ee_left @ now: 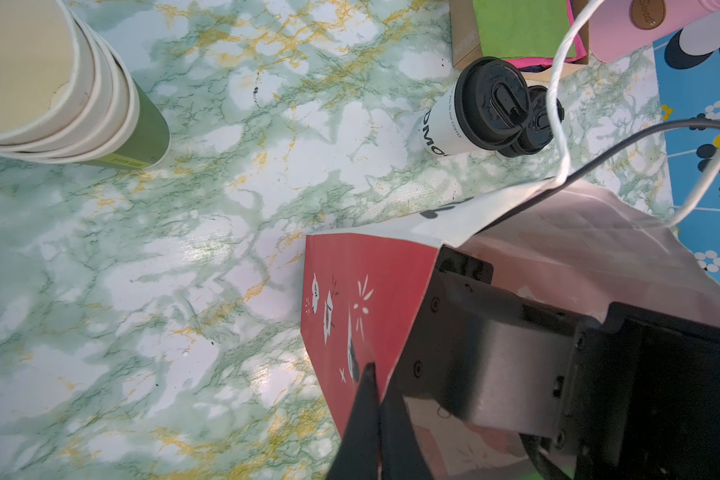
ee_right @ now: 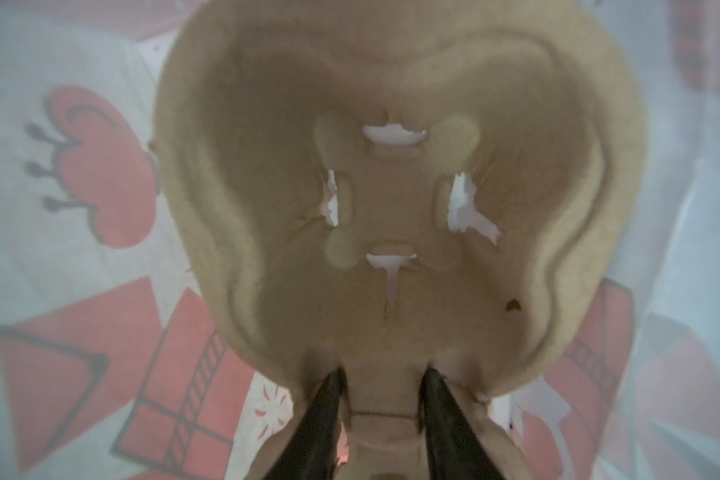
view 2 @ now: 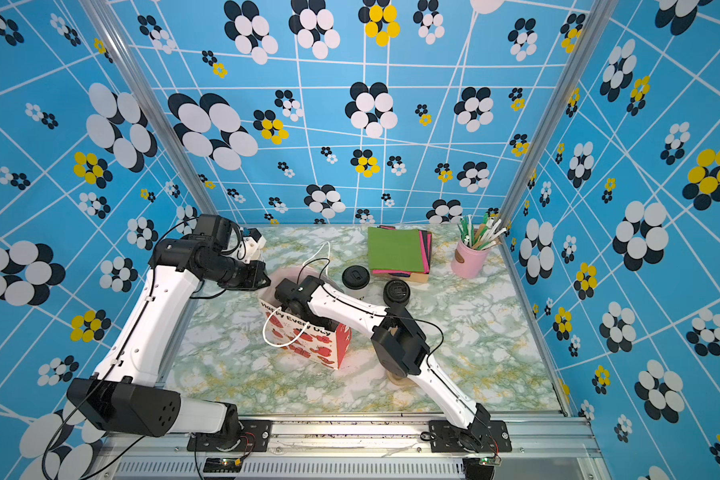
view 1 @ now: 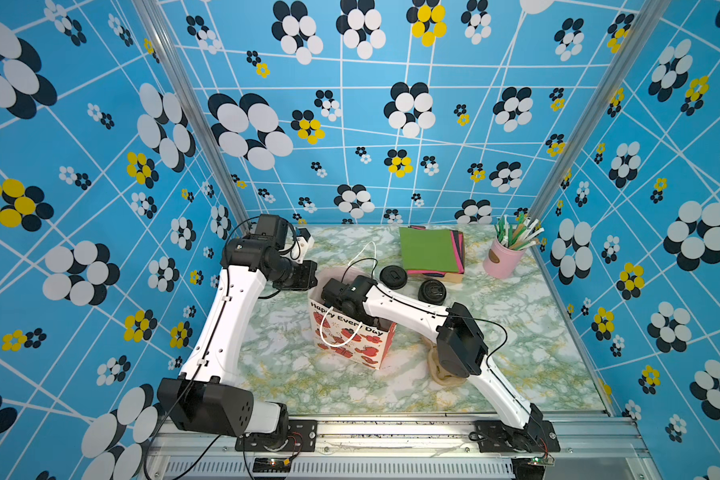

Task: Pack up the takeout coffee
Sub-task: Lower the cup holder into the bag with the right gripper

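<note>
Item: takeout coffee [view 1: 393, 277] — upright on desk [view 1: 537, 353], outside gift bag [view 1: 366, 353], just behind it. Black lid stack [view 1: 432, 291] just beside. Not yet packed.

Left tool [ee_left: 374, 384]: I see it clamped on rim of bag's red side panel.

Right tool [ee_right: 383, 374]: down inside bag, fingers [ee_right: 321, 419] parted either side of tab on pulp cup carrier [ee_right: 391, 83]. I cannot tell whether they pinch it.

Also on desk — napkin box [view 1: 431, 251], pink straw pot [view 1: 501, 259], nested cups [ee_left: 59, 83].
</note>
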Action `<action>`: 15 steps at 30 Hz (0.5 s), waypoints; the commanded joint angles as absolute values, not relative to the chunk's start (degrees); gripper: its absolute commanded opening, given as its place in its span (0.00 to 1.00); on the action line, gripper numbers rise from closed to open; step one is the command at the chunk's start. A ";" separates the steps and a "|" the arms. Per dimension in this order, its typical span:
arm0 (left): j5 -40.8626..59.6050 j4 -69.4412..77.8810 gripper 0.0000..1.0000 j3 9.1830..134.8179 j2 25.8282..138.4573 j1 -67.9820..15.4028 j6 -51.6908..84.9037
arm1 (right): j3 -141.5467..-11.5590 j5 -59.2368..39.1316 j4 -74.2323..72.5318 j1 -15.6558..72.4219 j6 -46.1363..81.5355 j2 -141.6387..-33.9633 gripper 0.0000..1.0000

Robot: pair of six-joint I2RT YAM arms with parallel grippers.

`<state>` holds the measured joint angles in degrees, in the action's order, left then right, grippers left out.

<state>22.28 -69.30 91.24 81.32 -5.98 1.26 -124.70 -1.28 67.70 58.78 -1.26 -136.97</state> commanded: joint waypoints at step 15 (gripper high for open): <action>20.22 -70.97 0.00 90.13 78.89 -5.78 -1.30 | -129.63 -2.72 69.87 59.46 1.48 -130.45 0.59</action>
<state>20.93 -69.71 91.13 80.90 -5.98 -0.05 -127.48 -2.09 68.75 59.13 0.36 -134.19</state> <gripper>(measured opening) 0.046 0.575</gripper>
